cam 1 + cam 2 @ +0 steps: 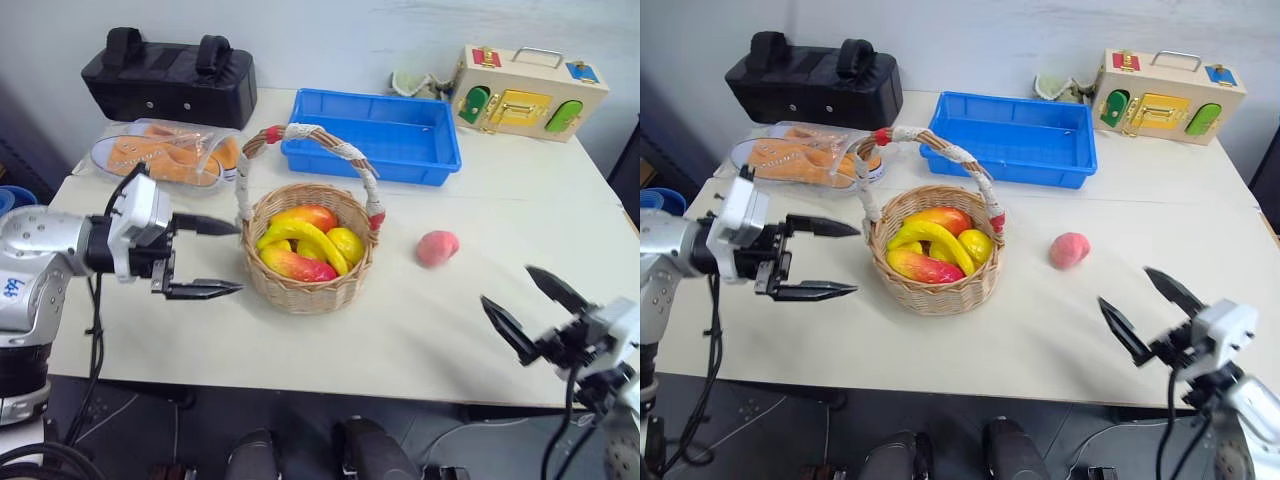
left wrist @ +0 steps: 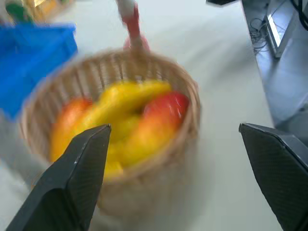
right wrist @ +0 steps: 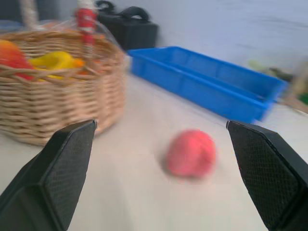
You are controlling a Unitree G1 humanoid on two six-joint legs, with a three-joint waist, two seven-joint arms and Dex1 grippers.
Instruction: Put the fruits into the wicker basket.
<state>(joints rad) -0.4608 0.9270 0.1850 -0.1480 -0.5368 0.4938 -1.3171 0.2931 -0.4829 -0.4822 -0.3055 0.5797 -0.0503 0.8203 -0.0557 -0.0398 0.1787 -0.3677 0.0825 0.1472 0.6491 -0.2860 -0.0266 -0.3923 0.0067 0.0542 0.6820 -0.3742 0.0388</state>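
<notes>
1. Left eye view: the wicker basket [image 1: 308, 262] stood on the white counter [image 1: 420, 330], in front of the blue tray [image 1: 375, 135]. A banana [image 1: 305, 237], a mango [image 1: 297, 265] and other yellow and red-orange fruits lay inside it. The peach [image 1: 437, 247] sat on the counter, apart from the basket on its right. My left pincer [image 1: 222, 258] hung just left of the basket, released and empty. My right pincer [image 1: 528, 303] was spread wide near the counter's front edge, well short of the peach.
2. Right eye view: orange shoes in clear plastic [image 1: 805, 157] lay behind my left pincer, a black bag [image 1: 815, 82] beyond them, and a wooden latch box [image 1: 1168, 96] at the far right.
3. Left wrist view: my two black fingers [image 2: 72, 183] stood wide apart with the filled basket between them, holding nothing.
4. Right wrist view: my fingers [image 3: 53, 183] were spread, the peach between and beyond them, untouched, with the basket to one side.
</notes>
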